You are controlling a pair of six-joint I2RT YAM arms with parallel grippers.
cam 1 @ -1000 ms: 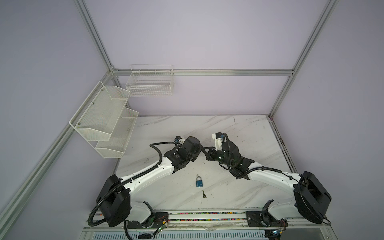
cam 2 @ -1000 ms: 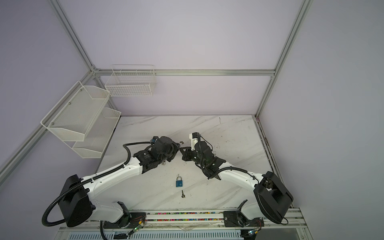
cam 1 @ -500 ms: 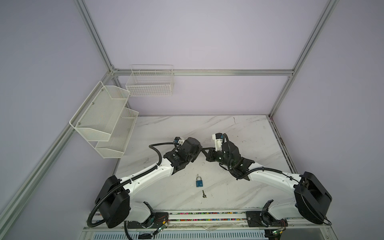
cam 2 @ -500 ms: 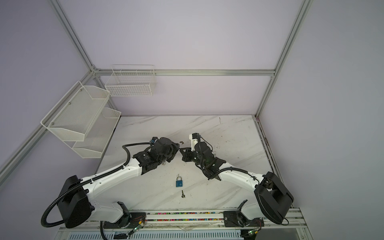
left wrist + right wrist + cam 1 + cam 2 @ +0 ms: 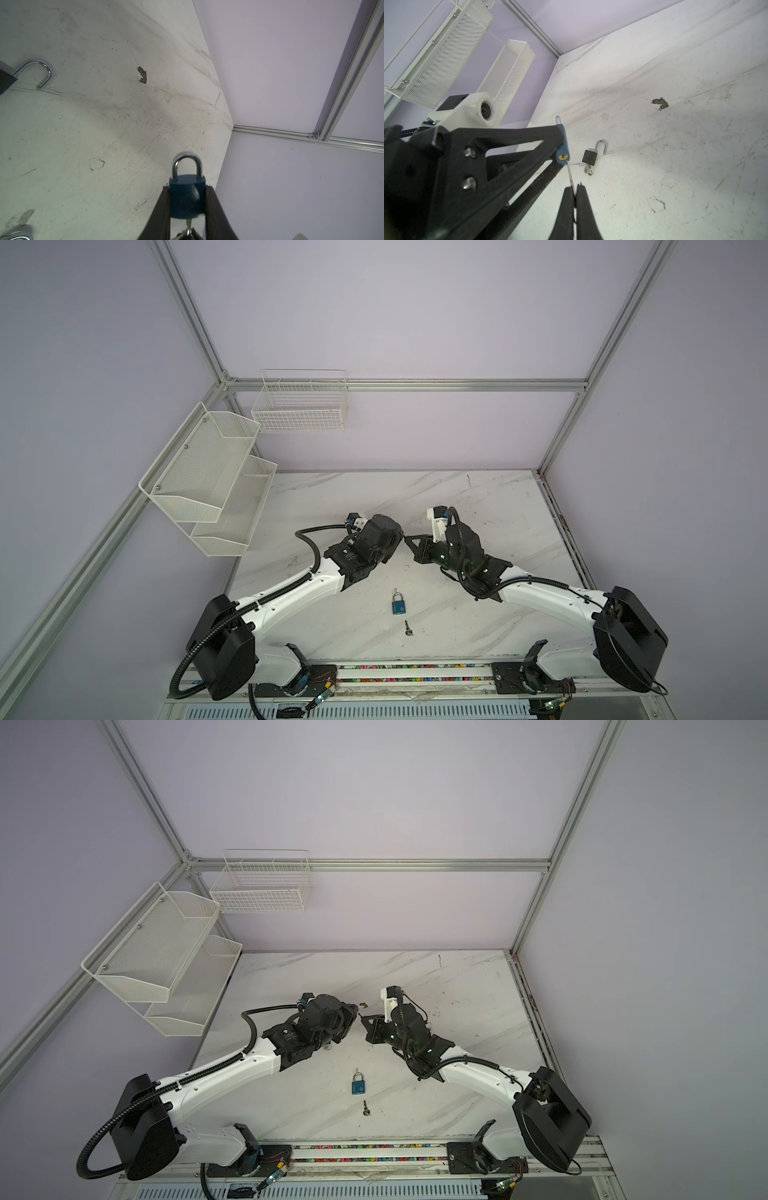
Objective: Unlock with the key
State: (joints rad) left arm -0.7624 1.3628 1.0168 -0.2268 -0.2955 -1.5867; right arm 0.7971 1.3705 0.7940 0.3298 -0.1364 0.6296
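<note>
**A:** What do the left jaws hold?

**B:** They are clamped on the body of a blue padlock (image 5: 187,197). Its shackle is closed and points away from the wrist. The right jaws are pressed together on a key (image 5: 570,176). Its thin blade reaches the padlock's underside, just beside the brass keyhole (image 5: 563,156).

**A:** Is the key in?

**B:** From the right wrist view it looks beside the slot rather than in it. I cannot tell whether the tip touches.

**A:** And the arms?

**B:** The left arm (image 5: 291,597) and the right arm (image 5: 540,593) rise from the front rail and bend inward. Their wrists are lifted, and they meet tip to tip above mid-bench.

**A:** Room around them?

**B:** The bench (image 5: 478,506) lies open behind them and to the right, up to the walls. Nearer the rail lie a second blue padlock (image 5: 397,605) and, just beside it, a spare key (image 5: 408,628). A black padlock (image 5: 589,156) with its shackle swung open lies near the tips. The white mesh shelves (image 5: 208,489) hang close together on the left wall.

**A:** Anything hidden?

**B:** In both top views the wrists cover the held padlock and key. The left wrist view cuts off the black padlock's body at the frame edge.
</note>
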